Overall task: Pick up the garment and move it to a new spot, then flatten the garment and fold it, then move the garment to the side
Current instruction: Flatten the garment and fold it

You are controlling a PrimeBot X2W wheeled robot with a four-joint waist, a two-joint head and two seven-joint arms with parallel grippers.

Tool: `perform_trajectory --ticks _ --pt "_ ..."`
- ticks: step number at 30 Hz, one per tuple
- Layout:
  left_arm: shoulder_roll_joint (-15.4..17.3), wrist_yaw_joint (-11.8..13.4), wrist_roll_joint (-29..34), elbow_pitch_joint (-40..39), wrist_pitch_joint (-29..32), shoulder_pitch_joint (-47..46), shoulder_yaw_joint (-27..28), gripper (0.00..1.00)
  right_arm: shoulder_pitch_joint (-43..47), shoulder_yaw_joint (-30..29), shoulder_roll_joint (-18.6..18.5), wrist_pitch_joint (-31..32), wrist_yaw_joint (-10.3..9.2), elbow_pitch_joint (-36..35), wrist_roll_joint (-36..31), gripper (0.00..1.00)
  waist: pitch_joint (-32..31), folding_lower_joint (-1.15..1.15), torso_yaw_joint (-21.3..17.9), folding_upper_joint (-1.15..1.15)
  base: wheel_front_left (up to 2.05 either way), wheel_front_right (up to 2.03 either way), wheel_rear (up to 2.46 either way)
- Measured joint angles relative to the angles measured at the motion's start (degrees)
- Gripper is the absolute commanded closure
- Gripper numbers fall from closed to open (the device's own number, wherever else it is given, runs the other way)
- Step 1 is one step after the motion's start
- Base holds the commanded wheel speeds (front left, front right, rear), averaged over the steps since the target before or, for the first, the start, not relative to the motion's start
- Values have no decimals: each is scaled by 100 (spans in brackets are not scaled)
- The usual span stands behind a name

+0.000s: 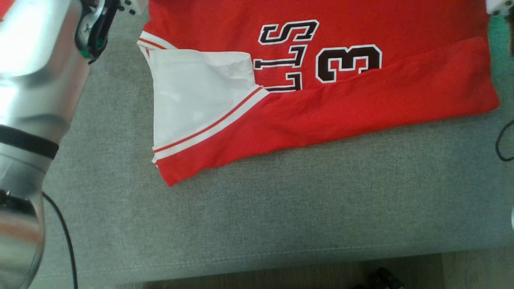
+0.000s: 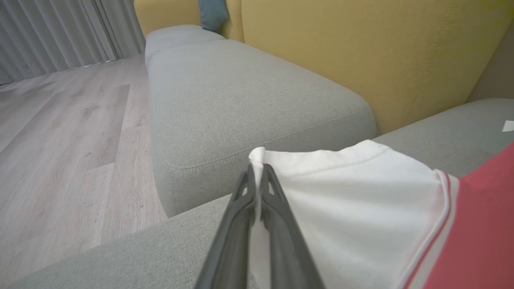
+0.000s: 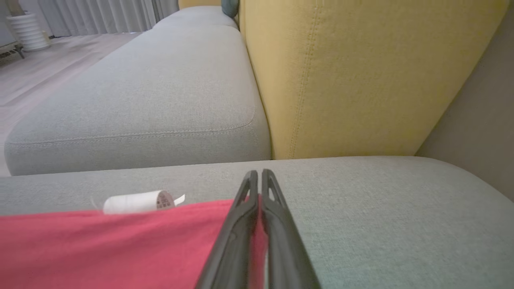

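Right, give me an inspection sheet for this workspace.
Surface: grey sofa seat, flat.
Job's things: red jersey, near edge folded over, white sleeve showing.
Clutter: small white roll at the jersey's edge.
Grippers: left gripper shut on the sleeve; right gripper shut on the jersey's red fabric.
Cables: black cable by the left arm; another at the right edge.
Surroundings: yellow backrest, wood floor, grey curtains.

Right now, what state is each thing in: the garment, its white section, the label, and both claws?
garment: lying on the grey sofa seat, near edge folded up over part of the lettering.
white section: folded in over the red front.
left claw: shut on the white section's edge.
right claw: shut on the garment's red edge.
care label: curled, lying at the red edge.
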Motion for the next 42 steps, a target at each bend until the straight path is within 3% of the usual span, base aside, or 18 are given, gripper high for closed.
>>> perform_trajectory --ticks 9,19,31,42 --pt "-43 -286 143 237 -221 316 -255 100 277 308 -60 -427 0 226 400 100 -302 0 87 0 0 0 0" --pt "291 -352 137 -486 -47 1406 -603 100 1296 806 -281 -64 0 163 1200 100 -969 -1 258 0 0 0 0" --pt "1107 38 43 -2536 862 2825 -1103 100 2284 1263 -723 784 0 -164 1779 100 -1616 -1 448 1 0 0 0" --pt "1449 318 5 -3376 1305 3453 -1380 100 2632 1497 -846 1277 0 -364 1869 100 -1693 -1 410 0 0 0 0"
